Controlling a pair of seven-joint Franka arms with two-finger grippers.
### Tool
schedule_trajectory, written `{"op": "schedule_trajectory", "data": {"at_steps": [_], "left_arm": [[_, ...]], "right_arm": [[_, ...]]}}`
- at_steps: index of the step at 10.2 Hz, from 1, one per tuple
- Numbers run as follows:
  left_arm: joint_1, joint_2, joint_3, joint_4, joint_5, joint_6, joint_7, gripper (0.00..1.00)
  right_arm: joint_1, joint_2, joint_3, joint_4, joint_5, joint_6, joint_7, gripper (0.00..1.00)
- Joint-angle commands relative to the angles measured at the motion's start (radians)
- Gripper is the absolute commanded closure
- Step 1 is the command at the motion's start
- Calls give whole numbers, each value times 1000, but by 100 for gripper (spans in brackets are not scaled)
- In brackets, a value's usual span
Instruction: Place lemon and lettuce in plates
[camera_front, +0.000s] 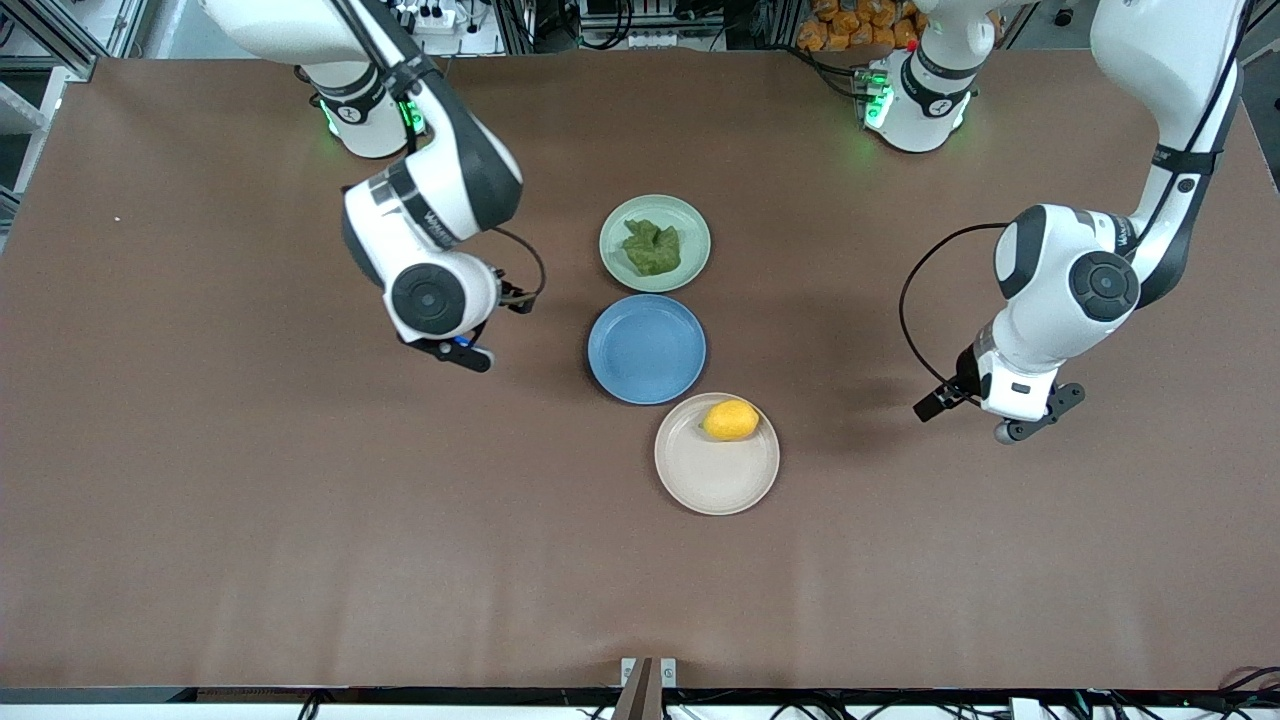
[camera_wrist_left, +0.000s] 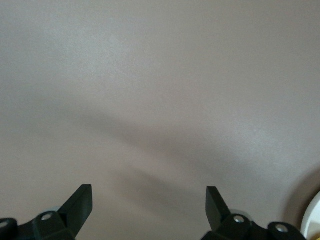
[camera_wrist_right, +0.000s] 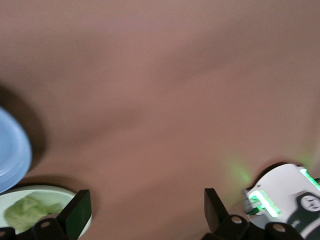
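Note:
The dark-green lettuce (camera_front: 652, 247) lies in the pale mint plate (camera_front: 612, 240). The yellow lemon (camera_front: 731, 420) lies in the beige-pink plate (camera_front: 712, 478), at its edge toward the blue plate. My right gripper (camera_front: 468, 352) is open and empty over bare table, toward the right arm's end from the plates. Its wrist view shows the lettuce (camera_wrist_right: 25, 210) in the mint plate (camera_wrist_right: 55, 192) beside my open gripper (camera_wrist_right: 147, 205). My left gripper (camera_front: 1030, 420) is open and empty over bare table toward the left arm's end. In its wrist view my gripper (camera_wrist_left: 149, 200) is open, with the beige plate's rim (camera_wrist_left: 312, 220) at the edge.
An empty blue plate (camera_front: 647, 350) sits between the mint and beige plates; its rim also shows in the right wrist view (camera_wrist_right: 10, 150). The right arm's base (camera_wrist_right: 285, 200) with green lights shows there too. Brown table surface surrounds the plates.

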Motion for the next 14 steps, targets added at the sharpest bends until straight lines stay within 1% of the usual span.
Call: {"op": "schedule_trajectory", "data": {"at_steps": [1,2,4,6,7,8,9,11,12,13,14], "left_arm": [[27,-113,-14,-115,-5,-2,27,0],[27,-142,-21,-148,-5,-2,27,0],[32,-164,-30,-153,-5,-12,52,0],[32,-219,-19,-140,-8,-100,257,0],[19,-239,-5,-139,-10,-116,322,0],[-46,-254,43,-140,-10,-122,367,0],[-98,-292,89,-142,-10,-145,385,0],[-105,-354,97,-131,-49,-176,385,0],[-116,-353,99,-78,-126,-180,375,0],[-132,-322,102,37,-158,-255,373,0],[-145,-284,102,161,-139,-369,375,0]], "right_arm": [[-88,-37,16,-2,-28,-51,-104,0],[-112,-51,16,1,-33,-64,-133,0],[-126,-56,16,48,-83,-118,-179,0],[-153,-57,16,102,-140,-169,-274,0],[-182,-57,16,138,-159,-207,-325,0],[-214,-57,16,168,-159,-238,-384,0],[-244,-57,16,203,-160,-273,-459,0],[-276,-63,13,240,-162,-316,-514,0],[-284,-85,13,243,-163,-316,-515,0],[-294,-102,14,243,-168,-318,-515,0],[-296,-115,13,245,-185,-318,-538,0]]}}
